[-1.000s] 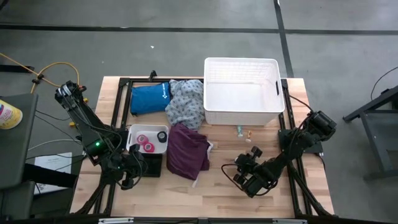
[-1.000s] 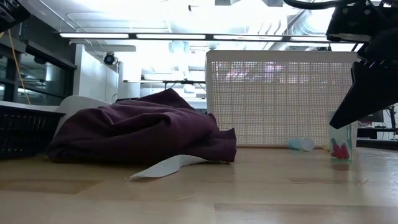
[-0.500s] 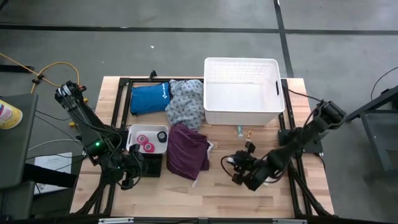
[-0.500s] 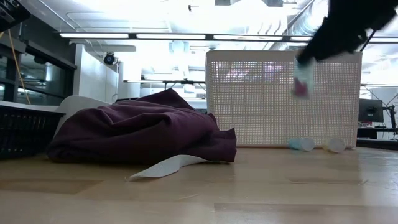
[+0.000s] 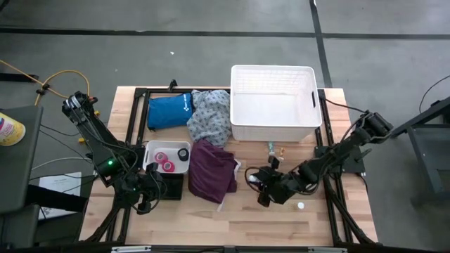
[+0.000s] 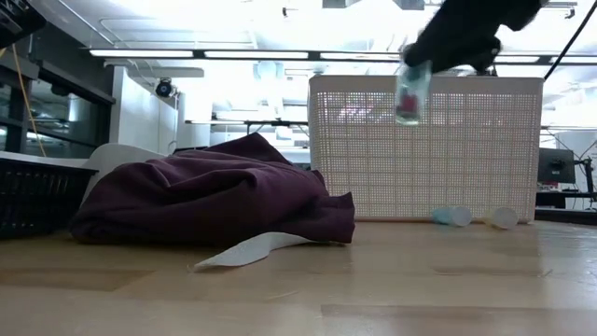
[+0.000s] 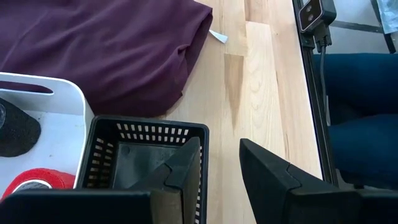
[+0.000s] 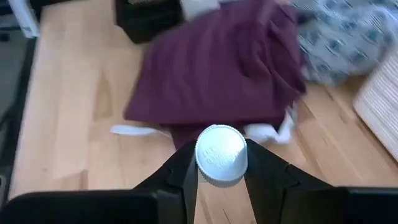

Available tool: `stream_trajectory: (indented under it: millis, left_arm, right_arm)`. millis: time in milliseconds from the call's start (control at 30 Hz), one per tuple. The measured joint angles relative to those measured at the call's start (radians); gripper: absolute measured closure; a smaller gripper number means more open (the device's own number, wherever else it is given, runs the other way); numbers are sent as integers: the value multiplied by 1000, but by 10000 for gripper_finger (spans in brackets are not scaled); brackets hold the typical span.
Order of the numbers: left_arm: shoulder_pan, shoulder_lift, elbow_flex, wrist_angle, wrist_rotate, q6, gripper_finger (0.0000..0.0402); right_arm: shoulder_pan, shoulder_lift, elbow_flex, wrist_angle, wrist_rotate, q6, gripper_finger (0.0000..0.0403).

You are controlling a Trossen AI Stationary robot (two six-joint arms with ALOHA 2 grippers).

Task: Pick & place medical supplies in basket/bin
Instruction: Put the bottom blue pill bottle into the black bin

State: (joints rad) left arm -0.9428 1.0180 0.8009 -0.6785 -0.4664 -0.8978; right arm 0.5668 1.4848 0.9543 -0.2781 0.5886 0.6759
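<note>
My right gripper (image 5: 261,187) hovers over the table's near middle, just right of the maroon garment (image 5: 212,170), shut on a small clear vial (image 6: 410,93) with pink contents and a white cap. The white lattice basket (image 5: 273,131) stands behind it at the far side. Two more small vials (image 5: 271,147) lie on the table at the basket's front wall. My left gripper (image 7: 221,149) is open and waits above the black mesh crate (image 7: 143,134), next to the white tray (image 5: 149,151) with the pink rolls (image 5: 164,161). My right gripper pinches the vial between its two fingers at the cap end, with the white cap (image 8: 221,155) showing between them. The fingers come from above, pointing down. The vial hangs below them (image 6: 409,101), slightly tilted and lifted clear of the table.
A grey-patterned garment (image 5: 209,116) and a blue pouch (image 5: 169,110) lie at the far left, beside the basket. A tiny white round piece (image 5: 301,206) sits on the bare wood near the right arm. Open wood runs along the near edge in front of the maroon garment.
My right gripper has lifted the vial off the table, where it stood upright in front of the basket, and carried it up and toward the table's left, toward the maroon garment. A tiny white round piece now shows on the wood where the gripper was.
</note>
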Motion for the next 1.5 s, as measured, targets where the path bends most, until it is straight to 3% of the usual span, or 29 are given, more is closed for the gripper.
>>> stream_trajectory:
  millis: [300,900,1500]
  left_arm:
    - [0,0,0,3,0,0,294]
    - [0,0,0,7,1,0,294]
    - [0,0,0,7,-25,30,294]
  right_arm:
    - [-101,94,33,234,-125,-239,305]
    - [-215,438,480,245,-315,-597,304]
    - [-223,465,512,260,-361,-603,304]
